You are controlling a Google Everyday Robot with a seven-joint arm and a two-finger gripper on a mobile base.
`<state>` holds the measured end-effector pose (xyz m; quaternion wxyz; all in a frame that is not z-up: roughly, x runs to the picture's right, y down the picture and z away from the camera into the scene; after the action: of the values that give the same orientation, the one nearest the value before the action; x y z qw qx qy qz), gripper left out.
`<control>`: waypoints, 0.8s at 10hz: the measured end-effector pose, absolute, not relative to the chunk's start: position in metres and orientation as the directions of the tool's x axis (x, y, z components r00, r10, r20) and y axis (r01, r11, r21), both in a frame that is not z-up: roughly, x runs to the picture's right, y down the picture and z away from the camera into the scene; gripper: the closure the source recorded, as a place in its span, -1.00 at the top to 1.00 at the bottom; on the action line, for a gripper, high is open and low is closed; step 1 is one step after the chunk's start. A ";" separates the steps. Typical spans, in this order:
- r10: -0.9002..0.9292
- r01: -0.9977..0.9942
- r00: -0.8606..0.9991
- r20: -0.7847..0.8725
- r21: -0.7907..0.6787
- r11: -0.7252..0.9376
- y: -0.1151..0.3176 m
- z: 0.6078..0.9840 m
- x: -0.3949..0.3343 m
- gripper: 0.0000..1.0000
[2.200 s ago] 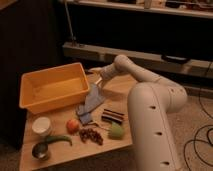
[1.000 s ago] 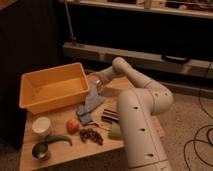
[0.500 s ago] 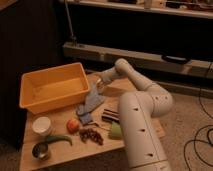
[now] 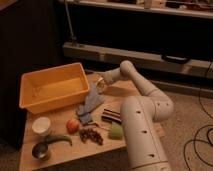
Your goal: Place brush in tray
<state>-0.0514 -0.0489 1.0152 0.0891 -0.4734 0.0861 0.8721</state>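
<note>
End effector low, just off the 3 o'clock wall of the tray, above cloth on worktop. Grip state: cannot tell. Pale sliver at its tip taken for brush, outside tray. Shifted slightly toward 5 o'clock over two seconds. Judged: placement outstanding; grasp, then carry toward 9 o'clock over rim needed.

Tool beside tray, cloth seemingly underneath
</note>
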 end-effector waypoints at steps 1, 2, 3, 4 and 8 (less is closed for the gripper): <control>0.073 -0.237 -0.533 -0.843 0.066 -0.969 -0.049 1.016 -0.051 0.57; 0.076 -0.237 -0.534 -0.842 0.063 -0.969 -0.050 1.016 -0.050 0.47; 0.090 -0.249 -0.532 -0.842 0.054 -0.967 -0.049 1.019 -0.049 0.23; 0.096 -0.256 -0.528 -0.844 0.050 -0.965 -0.049 1.020 -0.050 0.04; 0.105 -0.268 -0.529 -0.842 0.048 -0.962 -0.047 1.023 -0.053 -0.77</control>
<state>-0.0529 -0.0473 1.0225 0.1072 -0.4734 0.0857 0.8701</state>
